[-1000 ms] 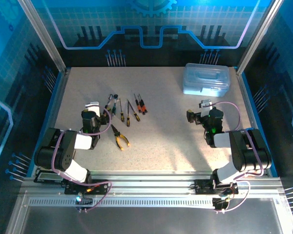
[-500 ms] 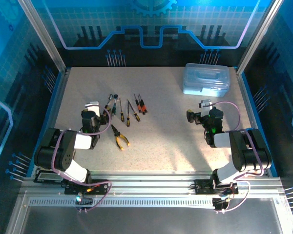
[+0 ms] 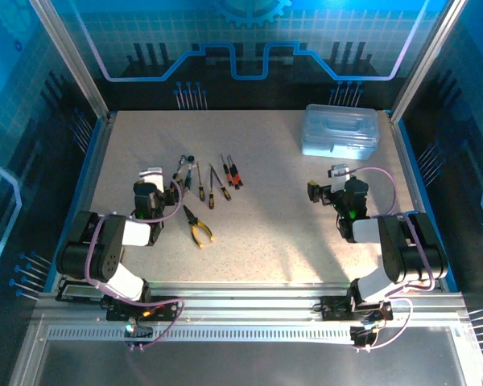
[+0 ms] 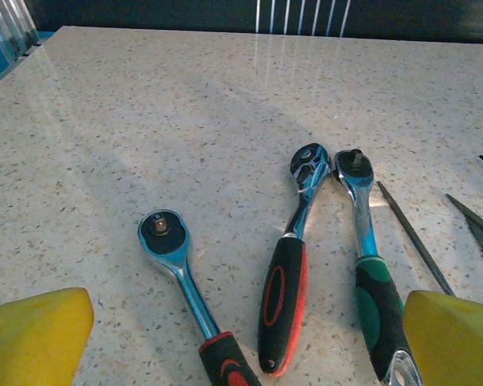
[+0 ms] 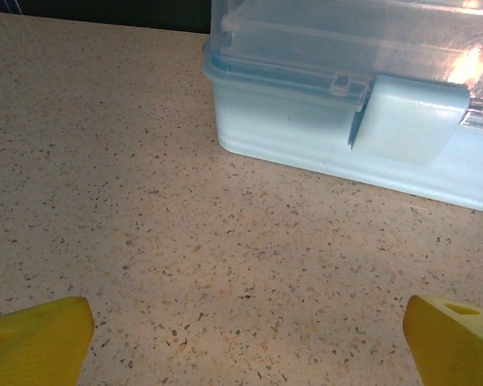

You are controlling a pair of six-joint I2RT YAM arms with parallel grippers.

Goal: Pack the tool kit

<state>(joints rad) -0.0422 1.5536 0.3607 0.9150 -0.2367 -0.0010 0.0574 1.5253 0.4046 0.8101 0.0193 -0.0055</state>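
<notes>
At the far right corner of the speckled beige tabletop [image 3: 266,241] sits the translucent pale-blue rectangular plastic box [image 3: 340,133]. Its clear lid is down and a pale-blue front latch [image 5: 406,117] is folded over the rim. The kit's loose pieces lie well apart from it, left of centre: yellow-handled pliers [image 3: 197,231], a fan of small screwdrivers [image 3: 225,178] and three chrome ratchet wrenches [image 4: 294,241] with red, black and green grips. Both arms are folded low, elbows back by their bases. The left gripper [image 4: 241,346] hangs just short of the ratchet handles, its yellow fingers [image 4: 32,338] spread wide with nothing between them. The right gripper [image 5: 245,338] faces the box's latch side, near it but not touching, equally wide and empty.
</notes>
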